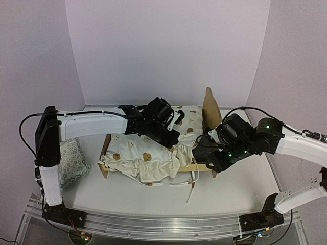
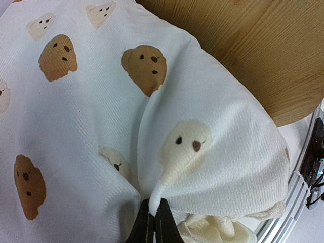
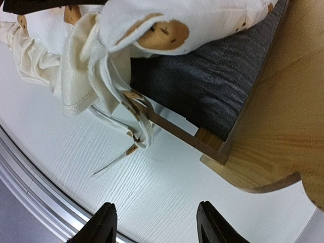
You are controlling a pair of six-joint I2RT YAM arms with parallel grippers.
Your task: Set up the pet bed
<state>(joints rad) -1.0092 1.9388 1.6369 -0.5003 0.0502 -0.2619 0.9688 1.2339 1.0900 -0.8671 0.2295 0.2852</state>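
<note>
The pet bed (image 1: 210, 109) is a light plywood frame in the middle of the table, its rounded headboard on the right. The cream bear-print cover (image 1: 148, 153) lies crumpled over it and spills off the front. My left gripper (image 1: 172, 137) is shut on a fold of the cover (image 2: 172, 167), its fingertips (image 2: 164, 223) pinching the cloth near the headboard (image 2: 253, 50). My right gripper (image 1: 214, 162) is open and empty above the table by the headboard's front corner (image 3: 263, 152). The dark grey base (image 3: 212, 76) shows under the lifted cover (image 3: 167, 20).
A small pale floral pillow (image 1: 71, 162) lies at the table's left, beside the left arm's base. The cover's ties (image 1: 190, 186) trail over the table in front of the bed. A metal rail (image 1: 163, 224) runs along the near edge.
</note>
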